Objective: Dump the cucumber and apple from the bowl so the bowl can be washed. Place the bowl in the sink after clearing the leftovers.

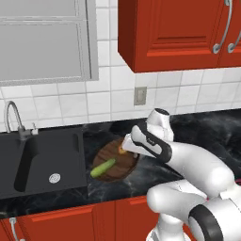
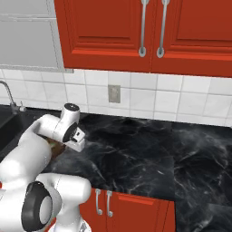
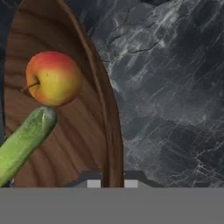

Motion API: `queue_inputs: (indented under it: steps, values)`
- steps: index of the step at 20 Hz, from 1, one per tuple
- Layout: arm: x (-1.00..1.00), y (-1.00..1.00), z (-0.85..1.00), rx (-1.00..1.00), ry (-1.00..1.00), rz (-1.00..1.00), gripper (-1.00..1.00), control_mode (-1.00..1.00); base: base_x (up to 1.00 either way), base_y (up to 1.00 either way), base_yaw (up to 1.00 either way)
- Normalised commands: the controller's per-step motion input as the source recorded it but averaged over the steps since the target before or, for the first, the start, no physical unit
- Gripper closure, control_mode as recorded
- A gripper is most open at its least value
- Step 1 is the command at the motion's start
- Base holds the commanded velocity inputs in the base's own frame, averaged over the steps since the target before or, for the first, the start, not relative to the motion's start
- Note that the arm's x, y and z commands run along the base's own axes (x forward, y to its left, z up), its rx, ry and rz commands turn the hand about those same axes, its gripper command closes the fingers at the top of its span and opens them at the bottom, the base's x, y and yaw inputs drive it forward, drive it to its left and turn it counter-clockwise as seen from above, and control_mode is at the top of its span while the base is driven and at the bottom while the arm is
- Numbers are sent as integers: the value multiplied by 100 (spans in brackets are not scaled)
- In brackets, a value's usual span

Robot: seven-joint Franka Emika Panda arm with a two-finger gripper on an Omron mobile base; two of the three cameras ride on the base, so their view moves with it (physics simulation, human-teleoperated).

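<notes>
The bowl (image 3: pixel 87 144) is where we start: in the hand view its dark wooden rim runs up between our two finger tips, one tip on the inside of the wall and one on the outside, so our gripper (image 3: pixel 113 183) straddles the rim. Whether the jaws actually press the wood we cannot tell.

Inside the bowl, the apple (image 3: pixel 53 78) lies touching the end of the cucumber (image 3: pixel 24 142), which slants away toward the lower left of that view. To the right of the rim we see bare black marble counter (image 3: pixel 175 109).

In the left base view our arm reaches forward and to the left from the lower right, the forearm nearly level and the wrist bent down over the bowl's right edge; the hand itself covers the fingers there. The bowl (image 1: pixel 115 162) sits on the counter about midway between its front and back edges, just beside the right edge of the sink (image 1: pixel 42 162). The cucumber (image 1: pixel 103 168) lies toward the bowl's front left, and the apple (image 1: pixel 122 150) peeks out by the hand.

In the right base view the wrist points down at the counter's left part, with a sliver of the bowl (image 2: pixel 55 148) under it.

The sink's curved faucet (image 1: pixel 13 120) stands at its back left corner, and a wall outlet (image 1: pixel 140 95) sits on the white tiles behind the bowl.
</notes>
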Motion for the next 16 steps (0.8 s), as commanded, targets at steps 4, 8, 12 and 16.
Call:
queue_inputs:
  steps: [4, 8, 12, 16]
  values:
    - [0, 76, 33, 12, -8, 0, 100, -100, 0, 0, 0]
    - [12, 93, 21, 13, -6, 0, 100, -100, 0, 0, 0]
    - [31, 98, 39, -2, 0, 0, 100, -100, 0, 0, 0]
    - [67, 100, 51, -15, 10, -3, 100, -100, 0, 0, 0]
